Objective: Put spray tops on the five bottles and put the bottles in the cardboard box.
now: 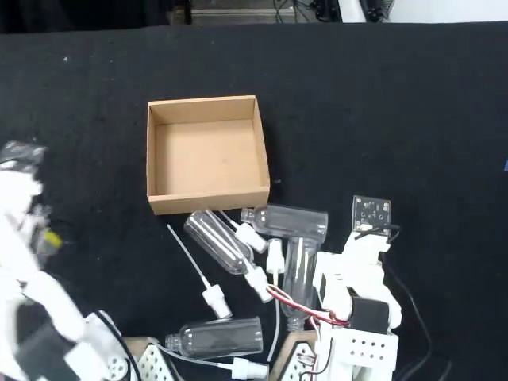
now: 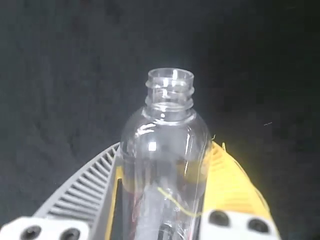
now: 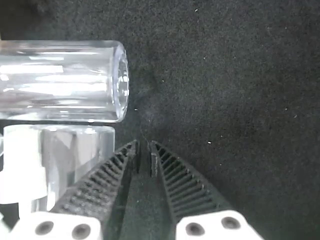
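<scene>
Left fingers (image 2: 90, 185): one grey and ribbed, one yellow, closed on the upper body of a clear plastic bottle (image 2: 165, 145). Its open threaded neck stands out past the tips.
Right fingers (image 3: 107, 177): black ribbed pads pressed almost together, with nothing pinched.
Lying bottles (image 3: 60, 82): two smooth clear cylinders are seen just ahead of the right fingers, off to one side, their flat bases towards the tips.
Handling: the bottles are judged light, stiff-walled, slick and apt to roll. A hold across the mid-body is advised, with the neck left free.
Spray tops (image 1: 214, 298): white hard plastic with thin, bendable dip tubes. They lie loose among the bottles, near the right fingers.
Cardboard box (image 1: 205, 200): matte brown and open-topped, set beyond the bottles and well apart from both pairs of fingers.
Tabletop (image 1: 413, 111): black, matte and faintly grainy.
</scene>
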You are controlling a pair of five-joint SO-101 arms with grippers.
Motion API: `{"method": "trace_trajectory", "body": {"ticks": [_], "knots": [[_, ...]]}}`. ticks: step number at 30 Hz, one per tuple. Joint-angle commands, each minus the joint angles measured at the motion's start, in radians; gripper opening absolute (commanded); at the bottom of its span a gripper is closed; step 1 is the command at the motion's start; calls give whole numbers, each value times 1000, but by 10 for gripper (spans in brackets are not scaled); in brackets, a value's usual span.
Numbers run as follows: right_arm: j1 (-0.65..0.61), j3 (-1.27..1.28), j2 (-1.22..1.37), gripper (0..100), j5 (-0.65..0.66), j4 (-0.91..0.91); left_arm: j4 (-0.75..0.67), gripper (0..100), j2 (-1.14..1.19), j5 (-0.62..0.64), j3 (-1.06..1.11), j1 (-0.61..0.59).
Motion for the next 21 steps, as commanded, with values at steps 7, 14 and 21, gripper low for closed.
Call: {"method": "trace_trajectory", "body": {"ticks": [7,14,21], "knots": [[17,-4,-96,11,3,6,-38,161,414,3,-274,-162],[17,-4,-96,11,3,6,20,212,468,-2,-384,-159],[17,-4,-96,11,3,6,138,333,476,-3,-515,-156]]}}
